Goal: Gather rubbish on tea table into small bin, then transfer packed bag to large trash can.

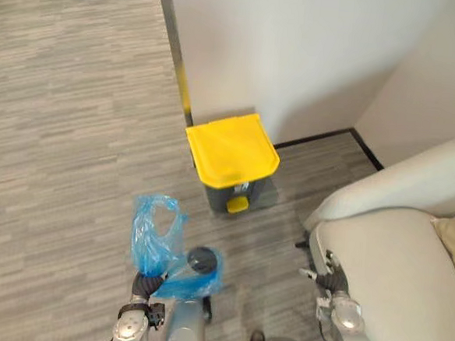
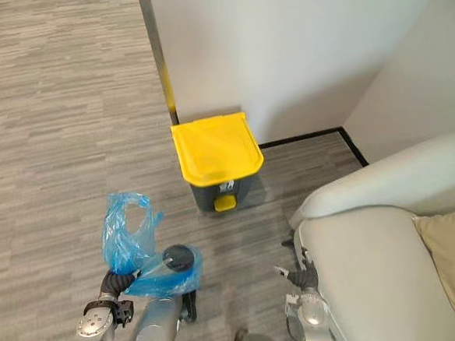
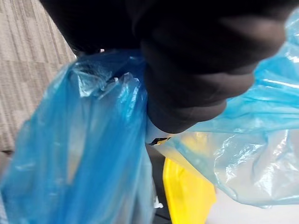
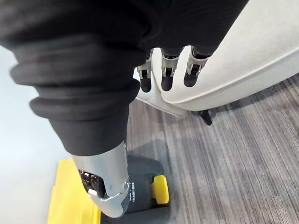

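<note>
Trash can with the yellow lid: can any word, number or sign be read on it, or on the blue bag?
Trash can: small white print on the dark front beside the yellow pedal, too small to read.
Blue bag: no print visible.

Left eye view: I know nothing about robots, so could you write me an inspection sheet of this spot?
surface: grey striped floor.
job's things: blue bag bunched on the left hand; trash can, yellow lid shut, stands against the wall.
clutter: nothing seen.
hands: left hand wrapped in the bag; right hand empty, fingers relaxed, beside the sofa.
cables: nothing seen.
surroundings: white wall corner ahead, pale sofa on the right.
</note>
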Controlling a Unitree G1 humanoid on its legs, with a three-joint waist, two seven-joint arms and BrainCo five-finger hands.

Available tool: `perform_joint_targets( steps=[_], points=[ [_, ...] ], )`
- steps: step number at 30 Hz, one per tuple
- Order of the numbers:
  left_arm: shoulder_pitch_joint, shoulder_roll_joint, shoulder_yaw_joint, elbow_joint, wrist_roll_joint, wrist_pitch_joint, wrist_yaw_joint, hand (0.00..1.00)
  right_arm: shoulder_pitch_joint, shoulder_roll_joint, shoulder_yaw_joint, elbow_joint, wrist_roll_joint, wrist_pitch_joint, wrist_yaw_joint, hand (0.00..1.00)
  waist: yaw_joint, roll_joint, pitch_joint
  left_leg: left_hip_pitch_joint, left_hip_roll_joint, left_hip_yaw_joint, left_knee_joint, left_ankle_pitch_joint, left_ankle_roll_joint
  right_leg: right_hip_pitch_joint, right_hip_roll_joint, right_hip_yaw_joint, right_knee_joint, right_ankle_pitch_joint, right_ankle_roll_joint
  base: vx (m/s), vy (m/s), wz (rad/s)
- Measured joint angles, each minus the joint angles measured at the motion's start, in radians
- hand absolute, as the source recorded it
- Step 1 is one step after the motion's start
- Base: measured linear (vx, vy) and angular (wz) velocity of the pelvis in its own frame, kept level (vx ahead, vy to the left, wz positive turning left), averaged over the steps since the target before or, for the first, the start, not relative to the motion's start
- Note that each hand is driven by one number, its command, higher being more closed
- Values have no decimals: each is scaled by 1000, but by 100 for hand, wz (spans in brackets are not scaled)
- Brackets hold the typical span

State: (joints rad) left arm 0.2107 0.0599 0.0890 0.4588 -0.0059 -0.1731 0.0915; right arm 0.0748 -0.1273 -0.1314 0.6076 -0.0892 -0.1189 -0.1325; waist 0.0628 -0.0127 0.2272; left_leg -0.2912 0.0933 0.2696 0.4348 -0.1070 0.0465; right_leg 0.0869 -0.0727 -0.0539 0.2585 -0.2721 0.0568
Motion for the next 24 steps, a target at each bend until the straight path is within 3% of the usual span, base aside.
perform_joint_targets(
  steps=[2, 3, 4, 6, 9, 11, 12, 13, 16, 24],
  points=[
    [14, 0, 0, 2, 0, 5, 0, 100, -8, 7, -9, 6, -2, 7, 1, 0, -15, 1, 2, 52, -26, 10, 3, -51, 14, -31, -35, 0, 167, -8, 41, 390, 182, 6],
    [30, 6, -1, 3, 1, 11, 1, 100, -10, 13, -9, 10, -4, 8, 1, 0, -23, 3, 3, 114, -38, 9, -14, -83, 20, -82, -58, 2, 343, 11, 121, 396, 135, 7],
    [39, 14, -2, 3, 1, 11, 3, 100, -7, 17, -8, 13, -5, 8, 1, 0, -23, 4, 3, 162, -42, 8, -21, -105, 22, -113, -73, -3, 451, -2, 110, 379, 109, 11],
    [37, 45, -9, 3, 0, 11, 7, 100, -6, 23, -5, 14, -6, 8, 1, 0, -23, 2, -2, 234, -45, -4, -68, -116, 19, -210, -67, -26, 478, -38, 48, 355, 33, 19],
    [18, 52, -6, 3, 0, 11, 24, 100, 3, 22, -8, 14, -9, 9, 0, 0, -41, 3, -2, 257, -45, -57, -82, -115, 18, -286, -35, -15, 346, -34, 37, 285, -50, 57],
    [13, 54, -5, 0, 0, 10, 24, 100, 28, 24, -9, 9, -9, 10, -1, 0, -46, -8, -8, 279, -53, -84, -73, -123, -8, -280, -14, 19, 183, 48, 11, 257, -100, 78],
    [13, 60, 1, -11, 0, 10, 24, 100, 53, 29, -10, 2, -8, 10, -1, 0, -44, -25, -16, 290, -70, -99, -62, -148, -43, -285, -30, 27, 134, 148, 13, 355, -163, 60],
    [14, 38, 6, -11, 0, 11, 25, 100, 65, 26, -18, 4, -7, 15, -2, 0, -46, 5, -35, 296, -45, -128, -60, -156, -53, -264, -17, -2, 135, 146, 6, 349, -166, 46],
    [31, 0, 2, -26, 0, 9, 23, 100, 67, 25, -20, -12, -3, 12, -2, 0, -41, 39, -61, 304, -14, -136, -97, -153, -66, -228, 10, -35, 66, 150, 0, 249, -137, 15],
    [26, -14, -20, -21, 0, 10, 16, 100, 89, 45, -73, -4, 10, 12, -21, 0, -43, 36, -75, 336, -7, -155, -159, -142, -84, -152, 15, -87, -41, 175, -7, 76, -10, 18]
  ],
)
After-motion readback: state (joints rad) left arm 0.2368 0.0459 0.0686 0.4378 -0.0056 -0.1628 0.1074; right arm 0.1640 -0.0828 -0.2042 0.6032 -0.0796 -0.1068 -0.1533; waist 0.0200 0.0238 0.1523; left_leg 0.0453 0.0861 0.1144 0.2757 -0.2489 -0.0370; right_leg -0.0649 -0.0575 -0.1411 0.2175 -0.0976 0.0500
